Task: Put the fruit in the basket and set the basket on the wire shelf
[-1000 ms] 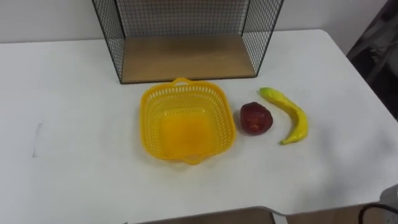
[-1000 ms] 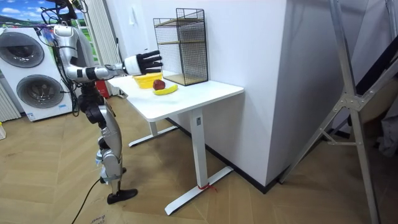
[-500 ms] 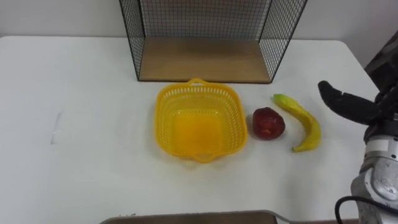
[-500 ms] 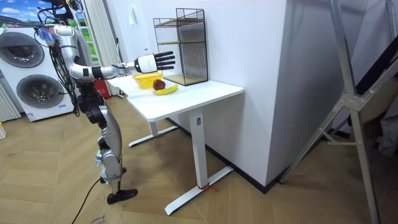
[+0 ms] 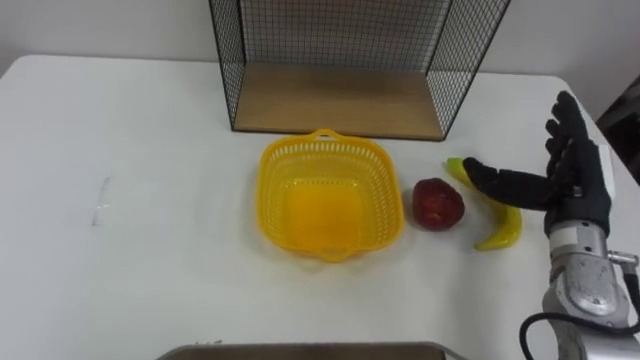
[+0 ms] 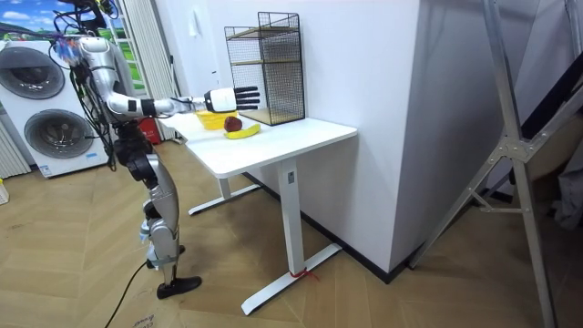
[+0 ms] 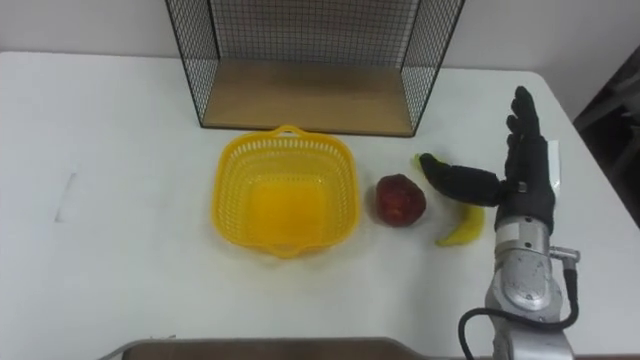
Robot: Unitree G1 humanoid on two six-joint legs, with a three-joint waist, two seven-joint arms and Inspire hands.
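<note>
White table (image 5: 150, 250) is carrying everything in the left eye view: the empty yellow basket (image 5: 268, 185) is sitting just before the wire shelf (image 5: 340, 100), the apple (image 5: 438, 203) is lying just to its right, and the banana (image 5: 503, 230) is lying beside the apple, neither fruit in the basket yet; the right hand (image 5: 575, 185) is hanging over the banana, fingers straight and spread, thumb jutting left across it, holding nothing. Standing at the table's left side in the room view, the robot is reaching that hand (image 6: 239, 96) out above the fruit (image 6: 242, 131). Seen from the right eye view, the banana (image 7: 458, 233) is running its long axis from the far, greenish end down toward the robot, its bow bulging rightward; a closing thumb is likely risking nudging the apple (image 7: 400, 199) into a roll, or spinning the curved banana toward the table's right edge
</note>
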